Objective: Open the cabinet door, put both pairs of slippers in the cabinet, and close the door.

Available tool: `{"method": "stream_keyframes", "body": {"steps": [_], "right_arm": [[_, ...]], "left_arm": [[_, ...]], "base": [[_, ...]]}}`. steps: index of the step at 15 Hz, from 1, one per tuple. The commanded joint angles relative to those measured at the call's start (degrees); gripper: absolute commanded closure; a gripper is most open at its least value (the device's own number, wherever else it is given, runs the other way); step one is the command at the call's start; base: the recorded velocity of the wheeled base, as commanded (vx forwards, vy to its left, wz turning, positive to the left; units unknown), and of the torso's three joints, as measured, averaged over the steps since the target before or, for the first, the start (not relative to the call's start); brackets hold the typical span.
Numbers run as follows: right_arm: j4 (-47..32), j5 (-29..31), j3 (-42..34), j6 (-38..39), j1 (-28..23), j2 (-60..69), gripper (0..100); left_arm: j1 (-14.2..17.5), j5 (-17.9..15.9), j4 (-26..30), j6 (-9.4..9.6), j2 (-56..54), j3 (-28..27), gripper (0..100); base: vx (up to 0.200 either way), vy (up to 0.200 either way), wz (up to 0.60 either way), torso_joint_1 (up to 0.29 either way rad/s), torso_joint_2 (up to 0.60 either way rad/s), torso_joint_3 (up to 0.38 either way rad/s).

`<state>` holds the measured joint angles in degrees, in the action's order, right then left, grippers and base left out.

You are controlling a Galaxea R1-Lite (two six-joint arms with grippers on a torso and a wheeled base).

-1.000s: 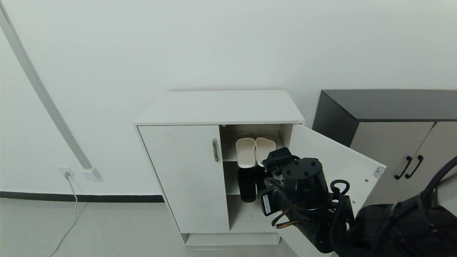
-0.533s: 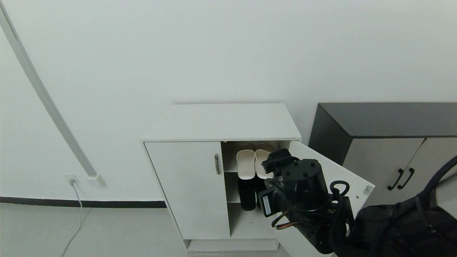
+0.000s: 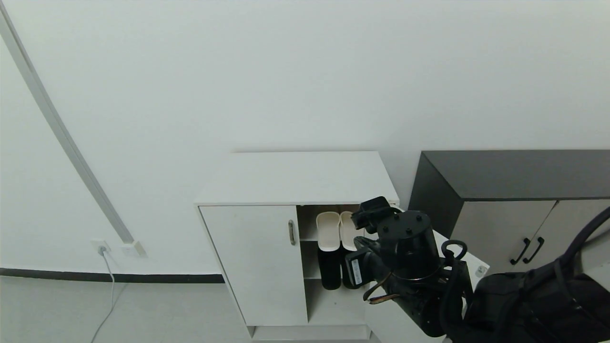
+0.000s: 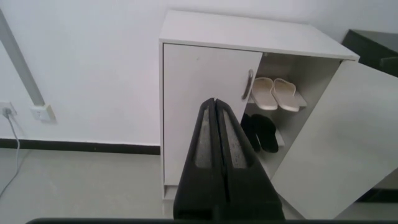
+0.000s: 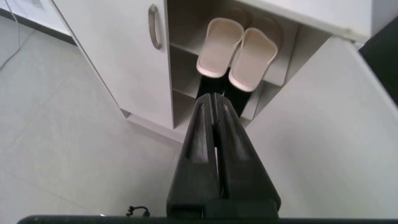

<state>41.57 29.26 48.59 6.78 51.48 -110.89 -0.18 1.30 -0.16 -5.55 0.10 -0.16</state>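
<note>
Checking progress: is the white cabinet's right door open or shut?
Open: the white cabinet's right door stands angled outward, exposing cream slippers above black slippers.

White wall (image 3: 286, 71), grey floor (image 3: 143, 309), and a dark-topped sideboard (image 3: 514, 174) on the right.

Straight ahead of the right arm's jaws, the open half of the cabinet (image 3: 295, 176) is crowded: white slippers (image 5: 236, 53) fill the upper shelf and black slippers (image 3: 330, 267) the one below, so only the bottom compartment offers room. The open door (image 5: 323, 124) walls off the right of those jaws and the shut door (image 5: 112, 56) the left, with bare floor (image 5: 62, 155) beneath. The left arm's jaws face the shut door.
</note>
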Motion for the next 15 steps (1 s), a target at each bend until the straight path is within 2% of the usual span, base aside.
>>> {"method": "stream_keyframes", "body": {"steps": [1,5,12,15], "right_arm": [[0.0,0.0,0.0,0.0,-0.2,0.1,100],[1.1,-0.1,0.0,-0.1,-0.2,0.1,100],[1.8,-0.3,-0.4,-0.6,-0.2,0.1,100],[1.8,-0.3,-0.5,-0.7,-0.5,0.0,100]], "left_arm": [[0.0,0.0,0.0,0.01,0.1,0.0,100],[0.0,0.0,0.0,-0.08,0.1,0.0,100],[0.0,0.0,0.0,0.01,0.1,0.0,100],[0.0,0.0,0.0,0.01,0.1,0.0,100]], "base": [[0.0,0.0,0.0,0.168,-0.37,-0.203],[0.0,0.0,0.0,0.151,-0.34,-0.179],[0.0,0.0,0.0,0.005,-0.01,-0.007],[0.0,0.0,-0.6,-0.002,0.0,0.005]]}}
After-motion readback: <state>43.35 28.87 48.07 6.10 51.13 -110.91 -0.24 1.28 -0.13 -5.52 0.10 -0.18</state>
